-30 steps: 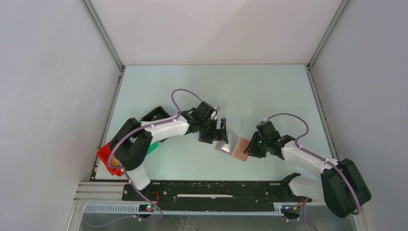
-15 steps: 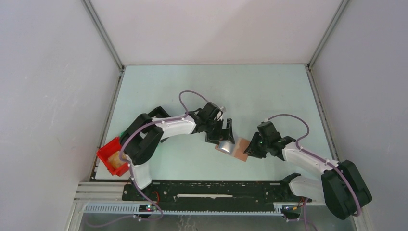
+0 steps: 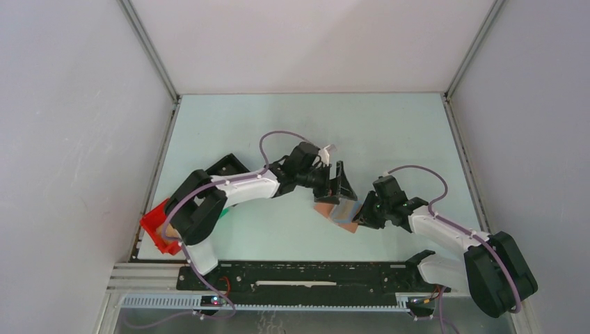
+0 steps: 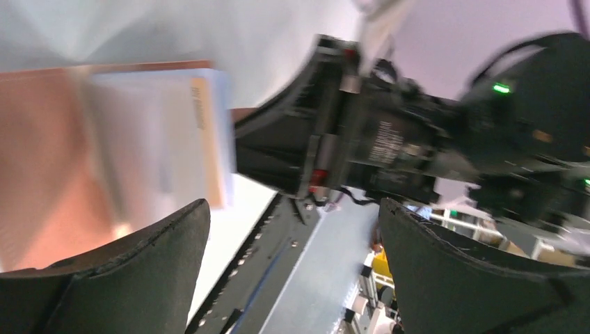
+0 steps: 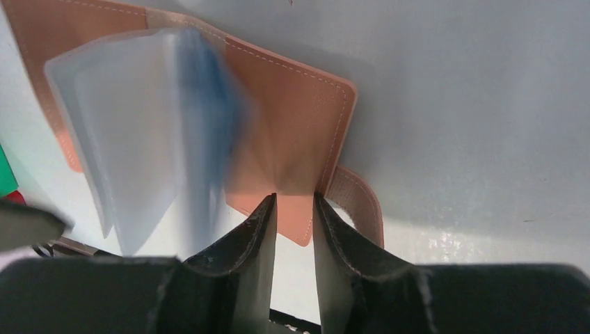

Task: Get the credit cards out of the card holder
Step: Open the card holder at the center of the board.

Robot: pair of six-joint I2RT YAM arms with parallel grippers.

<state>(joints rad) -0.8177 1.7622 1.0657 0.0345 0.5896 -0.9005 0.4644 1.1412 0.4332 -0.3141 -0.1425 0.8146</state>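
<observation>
Spread open over the worktop, the card holder looks light and floppy — right jaws pinched narrow on its cover edge, left jaws wide beside it — so the thin, stiff, slick credit cards want gripping by an exposed end

The card holder lies open near the middle of the surface, tan-brown leather with pale stitching along its rim. The right gripper has its jaws pinching one cover's edge, beside the closing tab. Translucent sleeves fan up, blurred, with a pale blue credit card among them
</observation>
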